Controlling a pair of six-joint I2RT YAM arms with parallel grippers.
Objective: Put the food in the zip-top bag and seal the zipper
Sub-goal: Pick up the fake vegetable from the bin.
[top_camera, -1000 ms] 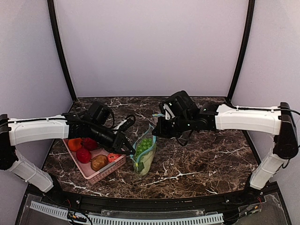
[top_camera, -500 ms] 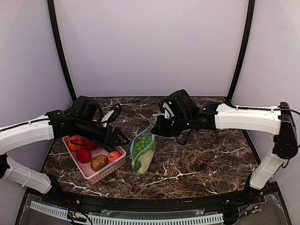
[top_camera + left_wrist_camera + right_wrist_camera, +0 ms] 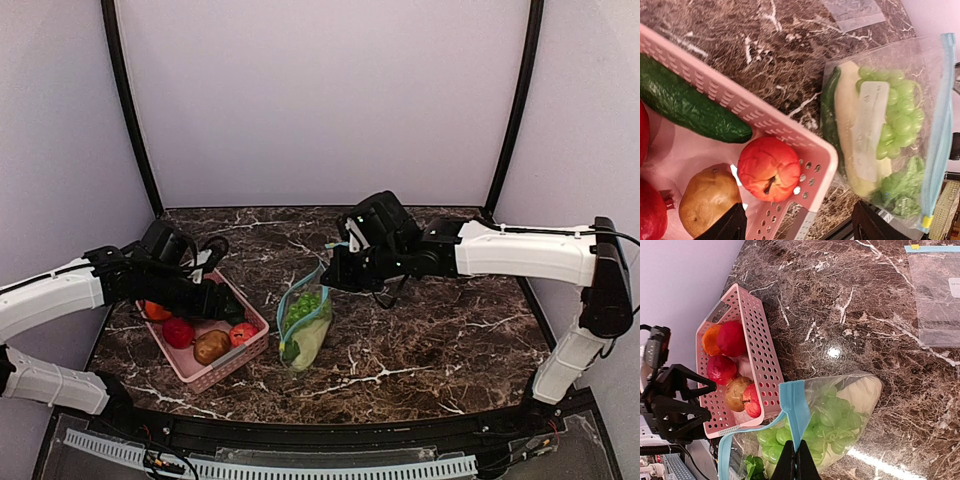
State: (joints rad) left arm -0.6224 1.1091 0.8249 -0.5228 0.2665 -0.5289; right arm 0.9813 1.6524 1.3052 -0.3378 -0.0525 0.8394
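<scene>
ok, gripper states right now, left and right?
Left gripper: open, empty, over the pink basket.
Right gripper: shut on the zipper of the zip-top bag.

The zip-top bag (image 3: 926, 62), green and pale food (image 3: 895, 125) inside, is just beside the pink basket (image 3: 755, 112).

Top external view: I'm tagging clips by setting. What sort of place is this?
Probably a lab test booth, not a kitchen: plain pale walls framed by black posts, and white robot arms working over a marble-patterned tabletop.
</scene>
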